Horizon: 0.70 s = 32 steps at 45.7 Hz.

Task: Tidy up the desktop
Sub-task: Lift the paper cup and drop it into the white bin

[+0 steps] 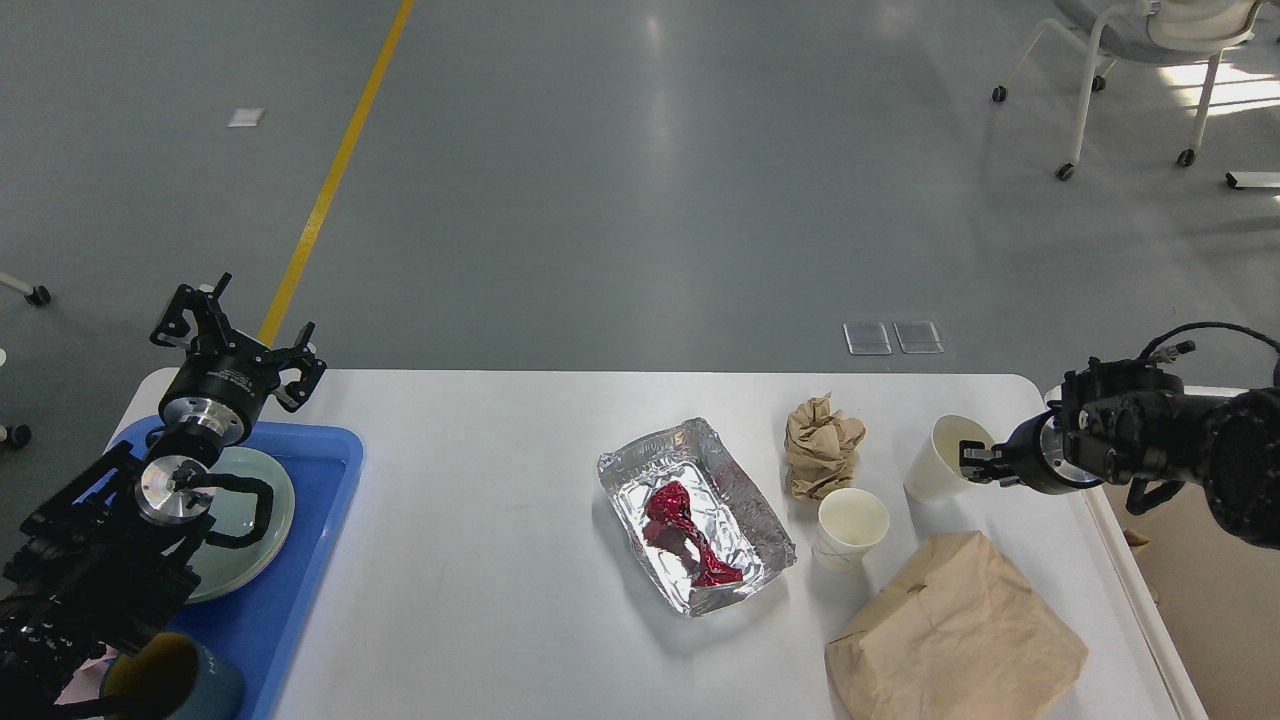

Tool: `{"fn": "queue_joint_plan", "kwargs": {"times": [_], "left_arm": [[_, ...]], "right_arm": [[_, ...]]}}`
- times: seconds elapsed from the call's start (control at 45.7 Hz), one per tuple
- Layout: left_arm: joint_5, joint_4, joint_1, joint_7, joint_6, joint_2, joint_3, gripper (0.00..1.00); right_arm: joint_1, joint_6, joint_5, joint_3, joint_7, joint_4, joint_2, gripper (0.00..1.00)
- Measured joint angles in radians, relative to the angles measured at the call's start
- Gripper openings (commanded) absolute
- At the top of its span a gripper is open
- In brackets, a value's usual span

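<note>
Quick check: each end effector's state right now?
Left end effector: open, holding nothing, above the blue tray.
Right end effector: at the paper cup rim; cannot tell whether closed.

light: bright, even, from overhead | glare: pale streak on grey floor [655,60], sun patch by chair [1150,40] top right | shadows: soft, short beside foil tray [700,515] | focus: sharp, no blur

Glossy grey floor [640,180], yellow line [335,165], white wheeled chair [1140,60] far right
</note>
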State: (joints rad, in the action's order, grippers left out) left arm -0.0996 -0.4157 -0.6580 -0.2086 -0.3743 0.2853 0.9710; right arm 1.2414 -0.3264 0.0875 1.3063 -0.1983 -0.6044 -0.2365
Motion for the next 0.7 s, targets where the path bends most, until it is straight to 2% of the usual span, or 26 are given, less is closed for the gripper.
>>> {"fn": "queue_joint_plan", "kwargs": {"times": [0.482, 0.569, 0.701], "left_arm": [[0.0, 0.0, 0.0, 0.0, 0.0, 0.0, 0.0, 0.97], [0.0, 0.0, 0.0, 0.0, 0.0, 0.0, 0.0, 0.97], [0.0, 0.0, 0.0, 0.0, 0.0, 0.0, 0.0, 0.97]], "right_arm": [[0.22, -0.06, 0.001, -0.039, -0.004, -0.047, -0.106, 0.0], [0.327, -0.124, 0.002, -0.065, -0.008, -0.081, -0.165, 0.0], [0.512, -0.28, 0.003, -0.134, -0.012, -0.133, -0.255, 0.0]]}}
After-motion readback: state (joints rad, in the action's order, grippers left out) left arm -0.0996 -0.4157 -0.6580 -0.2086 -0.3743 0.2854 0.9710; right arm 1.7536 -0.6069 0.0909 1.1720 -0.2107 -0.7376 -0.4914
